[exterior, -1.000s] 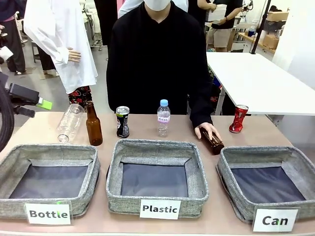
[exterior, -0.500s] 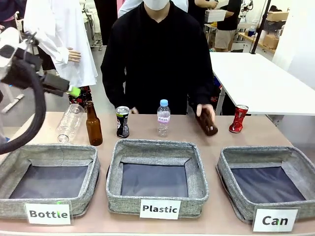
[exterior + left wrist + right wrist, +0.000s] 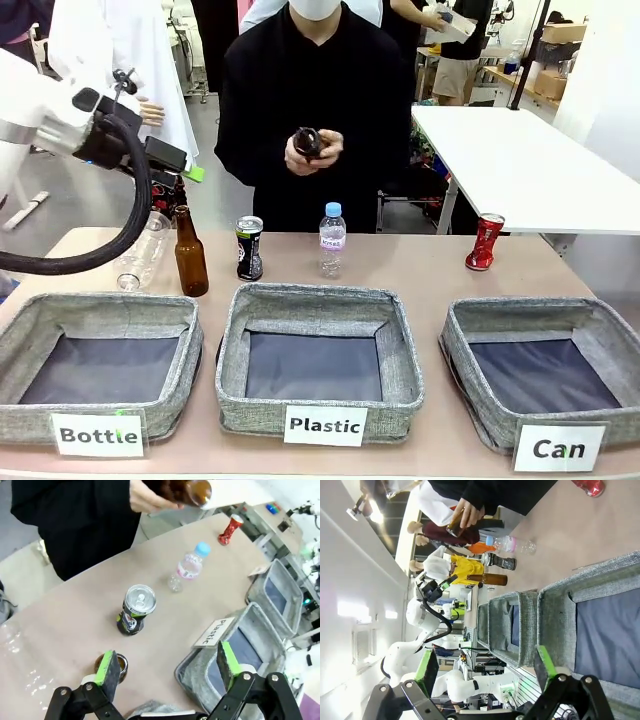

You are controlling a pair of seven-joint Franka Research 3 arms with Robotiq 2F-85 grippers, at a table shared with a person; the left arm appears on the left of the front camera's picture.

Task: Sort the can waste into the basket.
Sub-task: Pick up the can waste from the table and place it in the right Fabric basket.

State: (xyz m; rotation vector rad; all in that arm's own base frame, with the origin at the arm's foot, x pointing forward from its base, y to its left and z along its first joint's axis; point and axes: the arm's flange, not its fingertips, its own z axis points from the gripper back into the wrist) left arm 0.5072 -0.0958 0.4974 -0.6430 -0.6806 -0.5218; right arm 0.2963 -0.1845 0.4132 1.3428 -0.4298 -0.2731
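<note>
Left tool [image 3: 167, 666], gaping empty like the right tool [image 3: 485, 665], has swung in; person's hand [image 3: 326, 152] lifted a bottle [image 3: 306, 142].

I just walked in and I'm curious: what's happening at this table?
A person across the table holds a brown bottle at chest height. The robot's left pincer hangs open above the table, gripping nothing. The black can and red can sit on the table; the Can basket holds nothing yet.

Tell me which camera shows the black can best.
Left wrist view: the black can stands close, unblocked, silver top clear. Front view shows it smaller, side-on, beside the standing brown bottle. Right wrist view has it tiny and sideways.
</note>
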